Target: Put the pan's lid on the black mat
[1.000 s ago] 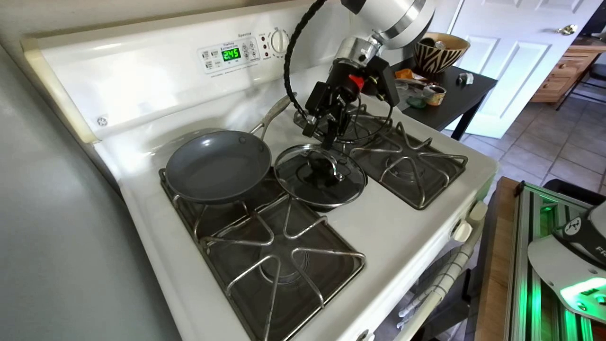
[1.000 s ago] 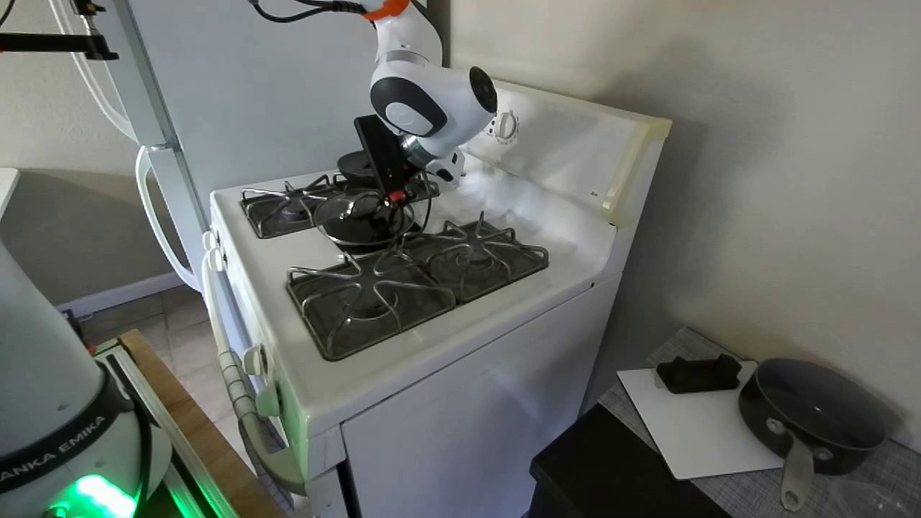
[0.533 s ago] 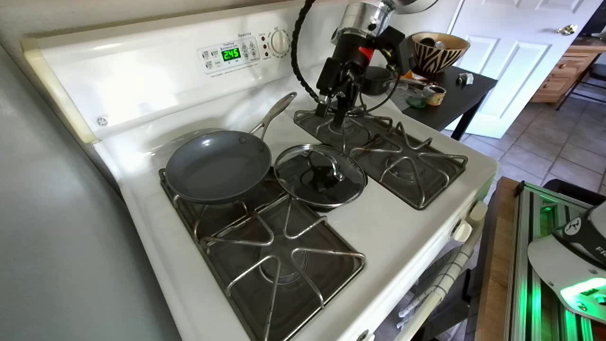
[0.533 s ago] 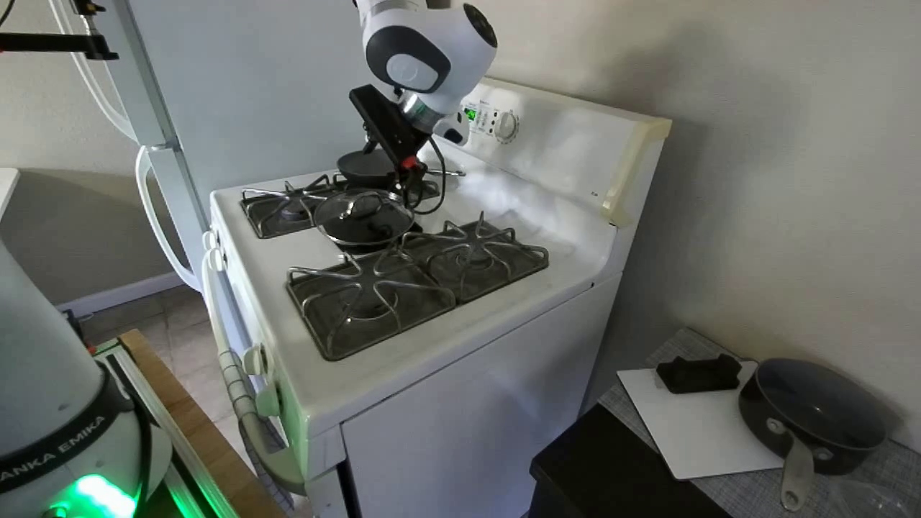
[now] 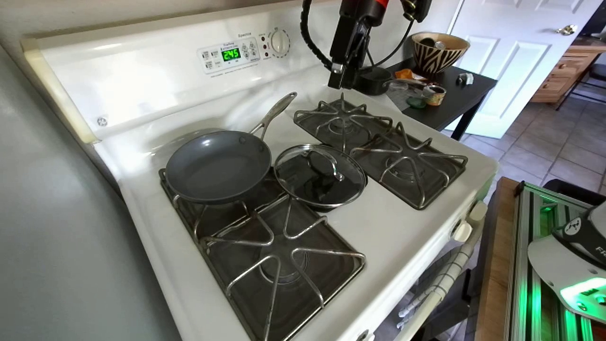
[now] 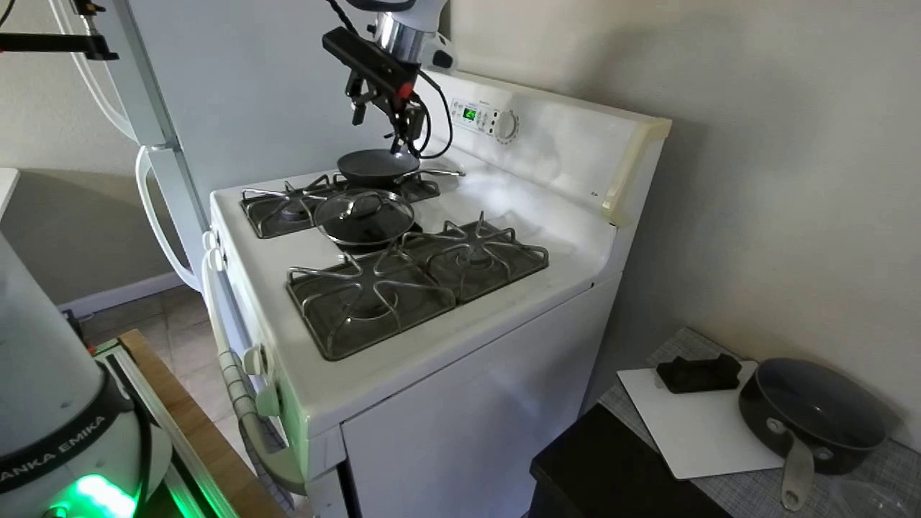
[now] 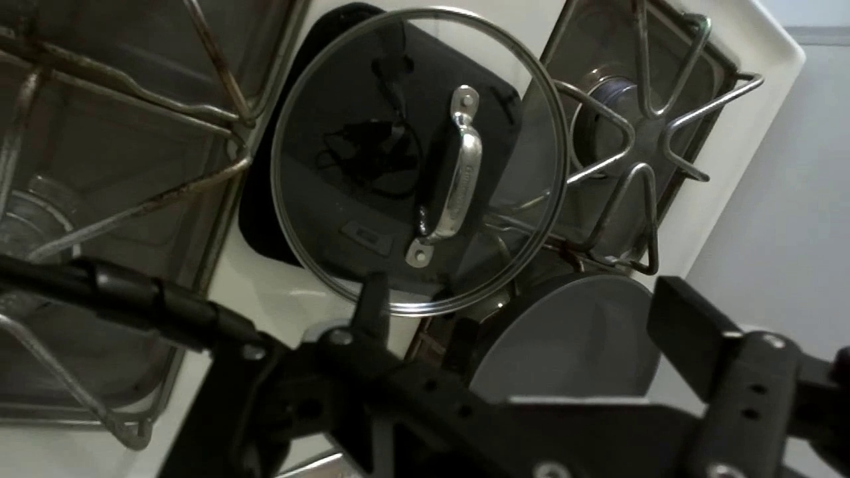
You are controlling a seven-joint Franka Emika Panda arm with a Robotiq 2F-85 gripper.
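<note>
The glass lid [image 5: 320, 182] lies right way up on the black mat [image 7: 261, 222], in the strip of stove [image 5: 378, 222] between the two pairs of burners [image 5: 284, 265]; from where I stand it looks off centre, its rim hanging past the mat's edge on the side toward the frying pan [image 5: 218, 166], and whether it touches the burner there I can't tell; the gripper [image 7: 522, 292] hangs in the air over the stove, its jaws spread wide and nothing between them; the lid is below it, well apart, and I'd guess a little toward the front; its arched handle [image 7: 464, 179] runs mostly crosswise to the way the jaws open, so they could straddle it with little turning if the lid wanted a grip; to my eye the placing is as good as done, and the next move likely calls only for taking the gripper clear; should anyone want the lid squared up, a careless nudge might slide it toward the frying pan.
</note>
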